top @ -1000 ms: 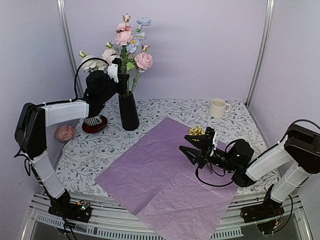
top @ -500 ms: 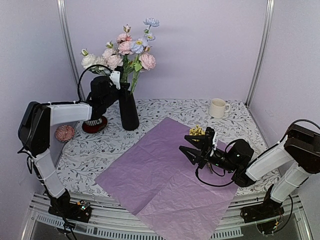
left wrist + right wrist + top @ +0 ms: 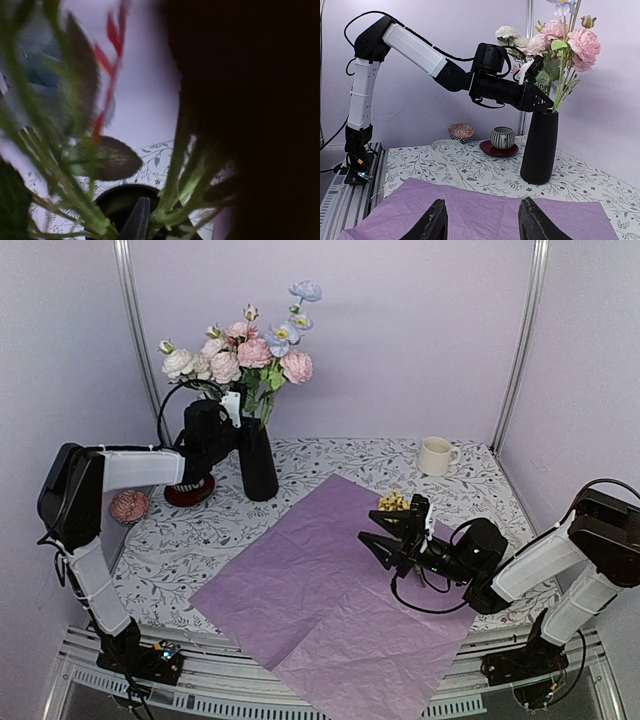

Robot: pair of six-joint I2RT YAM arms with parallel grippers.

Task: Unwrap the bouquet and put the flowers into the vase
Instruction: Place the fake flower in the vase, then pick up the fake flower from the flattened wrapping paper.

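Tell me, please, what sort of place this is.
Probably a robot test booth, not a home: plain lilac walls with metal corner posts, two arms bolted at the table's near edge, and a staged floral tablecloth.

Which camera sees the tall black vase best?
The right wrist camera: the vase stands whole, seen from the side. The top camera shows it smaller. The left wrist camera shows only its dark, blurry mouth.
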